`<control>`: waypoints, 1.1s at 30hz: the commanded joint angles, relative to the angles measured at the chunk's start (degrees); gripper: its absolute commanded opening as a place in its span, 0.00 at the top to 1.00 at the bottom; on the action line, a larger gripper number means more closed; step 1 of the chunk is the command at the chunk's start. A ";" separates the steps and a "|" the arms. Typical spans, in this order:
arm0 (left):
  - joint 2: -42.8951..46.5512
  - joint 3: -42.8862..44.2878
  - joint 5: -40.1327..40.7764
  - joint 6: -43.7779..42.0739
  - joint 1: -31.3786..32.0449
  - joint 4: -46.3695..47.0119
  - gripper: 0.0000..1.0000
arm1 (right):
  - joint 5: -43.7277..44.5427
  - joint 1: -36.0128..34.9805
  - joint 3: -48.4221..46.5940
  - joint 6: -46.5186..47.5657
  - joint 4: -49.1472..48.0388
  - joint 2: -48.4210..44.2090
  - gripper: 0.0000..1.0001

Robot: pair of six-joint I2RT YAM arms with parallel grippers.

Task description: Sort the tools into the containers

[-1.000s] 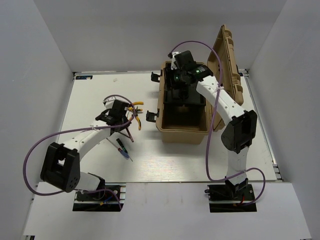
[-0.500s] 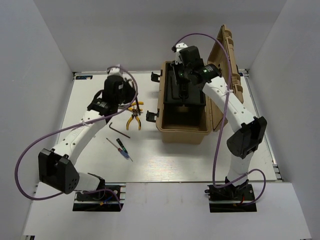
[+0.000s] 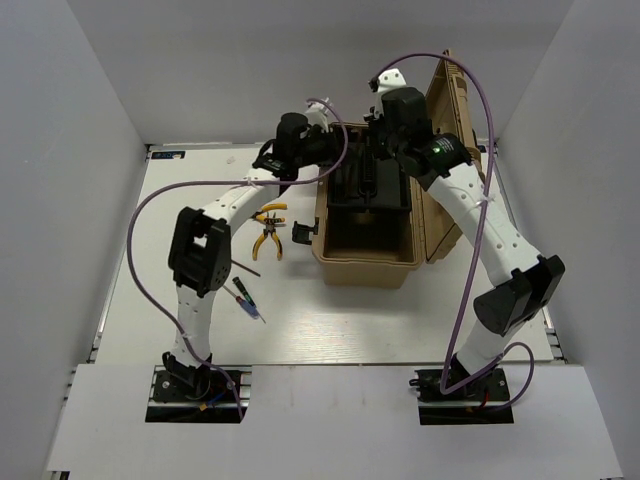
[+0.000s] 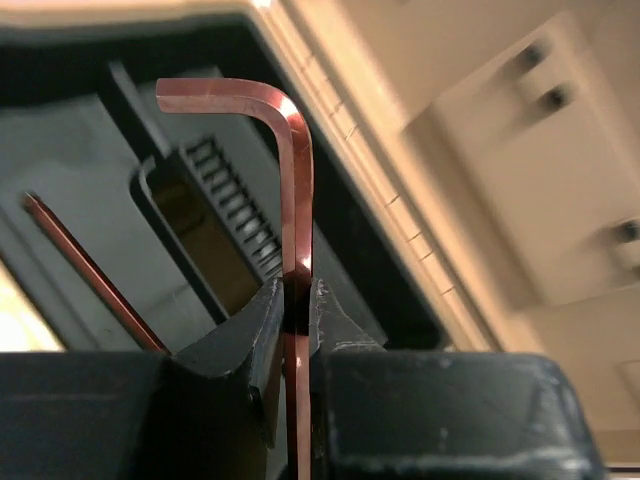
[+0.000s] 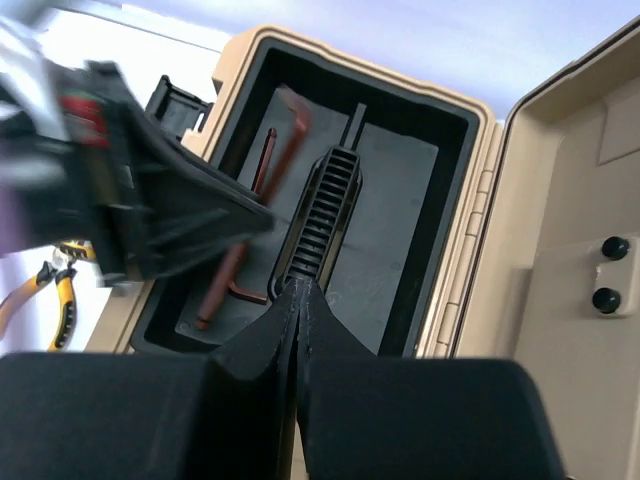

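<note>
— Toolbox (image 3: 365,262) lid (image 3: 455,120) up?
— Yes, swung back on the right. The black tray (image 5: 400,200) sits in the far end, and the near end is a bare tan well.
— And the arms?
— Both crowd over the tray. The left hand (image 4: 297,300) is clamped on a brown hex key (image 4: 297,180), its bent end up, just over the tray's left edge. The right hand (image 5: 298,290) is pressed shut on nothing, above the tray's ribbed grip (image 5: 325,210).
— Anything in the tray?
— Another hex key lies left of the grip.
— Outside?
— Yellow pliers (image 3: 268,232) sit just left of the box. A loose key (image 3: 245,266) and a screwdriver (image 3: 248,300) lie nearer us. White worktop (image 3: 180,200), white walls (image 3: 70,120) on three sides.
</note>
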State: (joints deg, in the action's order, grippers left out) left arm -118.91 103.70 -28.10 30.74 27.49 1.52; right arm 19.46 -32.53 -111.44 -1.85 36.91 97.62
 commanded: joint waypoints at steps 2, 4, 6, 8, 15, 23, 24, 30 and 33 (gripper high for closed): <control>-0.26 5.80 -2.41 -1.73 0.73 -0.46 1.00 | -0.04 0.10 0.87 0.18 -2.28 -1.64 1.00; -1.40 7.47 -1.09 -2.35 1.25 -2.55 0.94 | -2.58 -0.07 1.13 0.18 -2.01 -1.47 1.00; -2.20 8.09 0.32 -3.75 1.26 -4.06 0.56 | -4.77 -0.07 1.48 0.62 -1.66 -1.21 0.94; -2.20 8.10 1.80 -4.37 1.26 -5.64 0.34 | -12.90 -0.07 2.10 1.40 -0.96 -0.95 0.85; 6.13 9.15 11.64 -7.89 0.73 -11.53 0.65 | -31.14 -0.07 1.49 5.10 1.59 0.02 0.76; 33.63 -15.87 47.06 -7.89 -1.73 -24.01 0.93 | -42.55 -0.95 1.66 3.52 1.94 2.30 1.00; 39.49 -21.47 49.26 -7.37 -2.43 -26.11 0.83 | -48.06 -1.82 1.31 3.60 2.12 3.70 1.00; 56.67 -39.35 60.86 -1.75 -4.19 -36.73 0.15 | -45.51 -12.80 -5.79 5.98 6.07 16.53 0.90; 64.23 -43.75 63.77 2.65 -4.72 -42.10 0.06 | -35.85 -18.07 -15.80 5.11 8.36 24.53 0.74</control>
State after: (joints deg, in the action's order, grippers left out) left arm -58.22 63.09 28.49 28.91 23.03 -31.14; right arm -22.33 -45.67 -120.18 2.81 42.30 118.48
